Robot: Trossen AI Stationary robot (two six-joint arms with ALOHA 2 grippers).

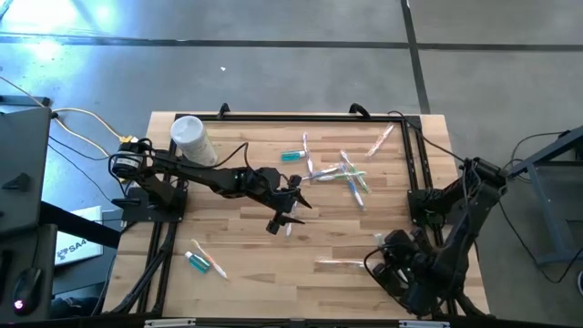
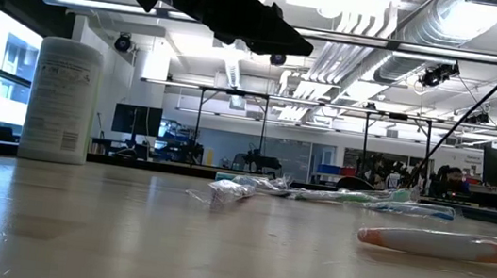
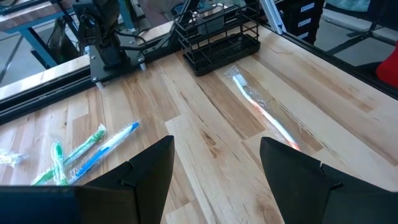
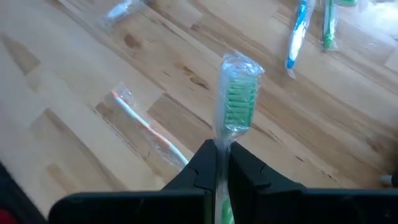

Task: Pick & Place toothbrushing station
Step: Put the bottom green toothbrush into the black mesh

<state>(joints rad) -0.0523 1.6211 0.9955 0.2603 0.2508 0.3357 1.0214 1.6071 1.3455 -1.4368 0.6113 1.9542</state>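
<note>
The right hand [image 4: 222,163] is clenched on a wrapped green toothbrush [image 4: 238,93]; the left hand [image 3: 214,165] hangs released above the worktop [image 3: 205,134].

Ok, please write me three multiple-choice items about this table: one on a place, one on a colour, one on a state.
1. Where is the white canister? A) by the left arm's base B) mid-table C) by the right arm
2. Bristle colour of the toothbrush in the right arm's fingers? A) orange B) green C) blue
3. The left arm's fingers are: A) shut on a tube B) shut, empty C) open, empty
Answers: 1 A, the high view shows it at that corner; 2 B, green shows in the right wrist view; 3 C, a wide gap, nothing in it.
</note>
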